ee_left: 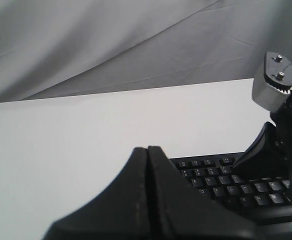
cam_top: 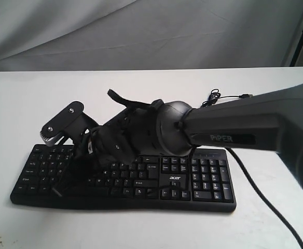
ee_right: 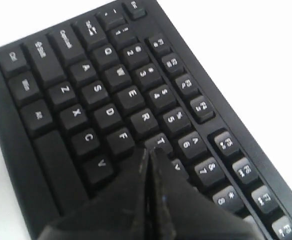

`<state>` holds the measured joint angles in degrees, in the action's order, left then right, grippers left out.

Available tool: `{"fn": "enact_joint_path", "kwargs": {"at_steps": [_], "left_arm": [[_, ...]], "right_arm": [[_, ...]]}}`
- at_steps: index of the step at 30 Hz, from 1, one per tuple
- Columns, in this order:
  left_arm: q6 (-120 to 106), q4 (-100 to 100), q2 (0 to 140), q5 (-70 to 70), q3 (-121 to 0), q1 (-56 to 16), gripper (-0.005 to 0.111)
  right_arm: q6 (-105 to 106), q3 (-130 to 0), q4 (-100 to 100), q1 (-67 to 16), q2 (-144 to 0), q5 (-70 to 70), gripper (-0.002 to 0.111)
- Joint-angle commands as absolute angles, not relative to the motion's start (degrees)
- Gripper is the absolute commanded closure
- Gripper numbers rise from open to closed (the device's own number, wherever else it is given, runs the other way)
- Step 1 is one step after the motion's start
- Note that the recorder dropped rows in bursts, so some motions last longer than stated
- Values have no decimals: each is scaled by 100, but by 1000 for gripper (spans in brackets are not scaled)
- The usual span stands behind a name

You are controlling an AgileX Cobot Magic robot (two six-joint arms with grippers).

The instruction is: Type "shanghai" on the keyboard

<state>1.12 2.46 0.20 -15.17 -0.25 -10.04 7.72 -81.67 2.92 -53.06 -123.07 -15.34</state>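
The black keyboard (cam_top: 203, 181) lies across the white table (cam_top: 27, 93). My right arm reaches in from the right. Its gripper (cam_top: 80, 166) is shut and points down onto the left-middle letter keys. In the right wrist view the shut tips (ee_right: 147, 150) sit between F, T and V on the keyboard (ee_right: 96, 90) and cover the key there. Contact with the key cannot be judged. My left gripper (ee_left: 147, 148) is shut on nothing, held well above the table. It does not show in the exterior view.
The right forearm (cam_top: 234, 124) hangs over the keyboard's right half. A silver camera bracket (cam_top: 63, 122) (ee_left: 273, 85) sticks up above the left keys. The right arm's black cable (cam_top: 260, 192) runs off to the front right, with a coil (cam_top: 214, 96) behind. Grey cloth backs the table.
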Motion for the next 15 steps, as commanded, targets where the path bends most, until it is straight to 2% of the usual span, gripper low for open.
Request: {"fn": "enact_joint_path", "kwargs": {"at_steps": [1,15], "left_arm": [[128,274,0,-1484,0,-1036,107],[128,274,0,-1484,0,-1036,107]], "right_arm": [[812,-7744,268,-5249,-12122,-1240,108],[791,-7711,511,-5249,-12312,-796,108]]}}
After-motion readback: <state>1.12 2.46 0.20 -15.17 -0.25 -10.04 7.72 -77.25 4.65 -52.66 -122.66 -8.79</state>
